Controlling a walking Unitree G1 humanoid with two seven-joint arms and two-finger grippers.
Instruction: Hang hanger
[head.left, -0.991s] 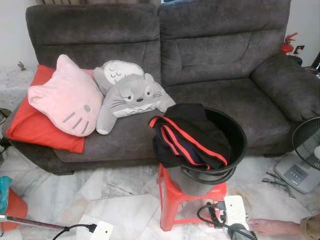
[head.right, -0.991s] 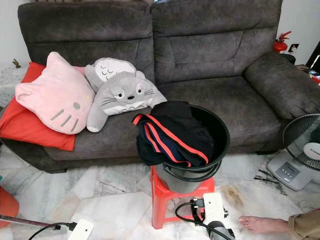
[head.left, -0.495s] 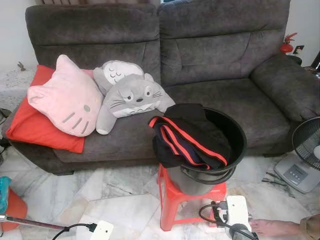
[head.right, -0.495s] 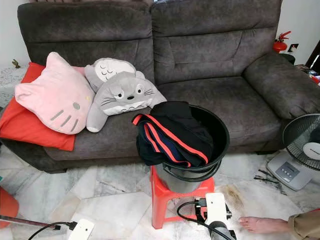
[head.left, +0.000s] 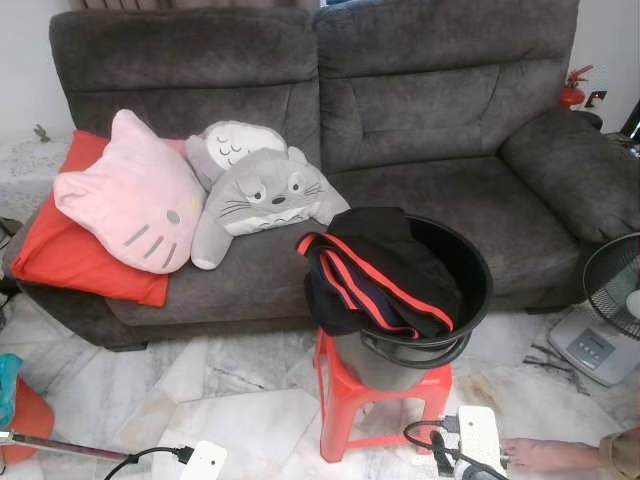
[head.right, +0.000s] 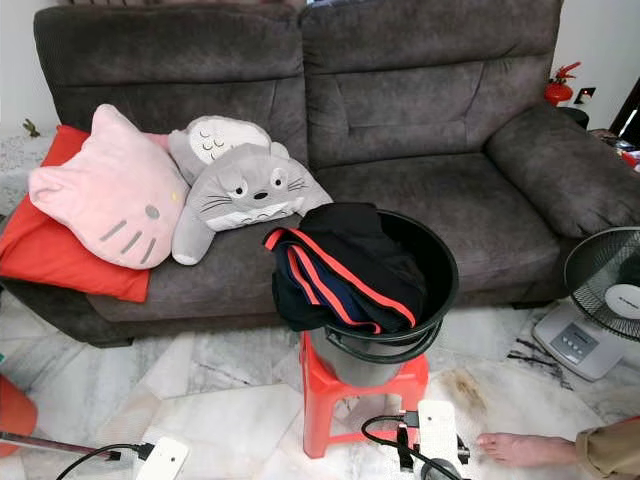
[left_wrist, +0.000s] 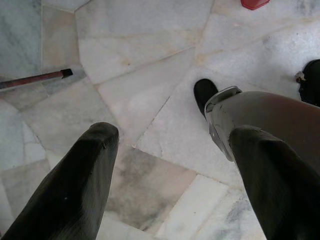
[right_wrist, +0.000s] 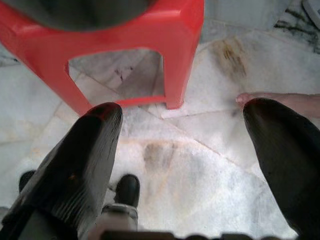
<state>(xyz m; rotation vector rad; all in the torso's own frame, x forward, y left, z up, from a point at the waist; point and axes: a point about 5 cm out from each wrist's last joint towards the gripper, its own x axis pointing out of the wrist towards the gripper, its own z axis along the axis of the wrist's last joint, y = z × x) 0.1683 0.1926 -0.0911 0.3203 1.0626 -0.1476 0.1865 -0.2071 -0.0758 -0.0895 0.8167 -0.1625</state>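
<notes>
A black round basket stands on a red plastic stool in front of the grey sofa. Black clothing with red and navy stripes is heaped in it and hangs over its left rim. My right gripper is open and hangs low over the marble floor, with the stool's legs just ahead of it. Its white wrist unit sits at the lower right. My left gripper is open with nothing between its fingers, pointing down at the floor tiles.
A pink cat cushion, a grey plush and a red cushion lie on the sofa's left half. A person's bare foot rests right of the stool. A floor fan stands at right. A red rod lies at lower left.
The right arm's white wrist unit has sunk lower and slightly right, toward the bottom edge of the eye views. The basket, clothes and stool have not moved.
</notes>
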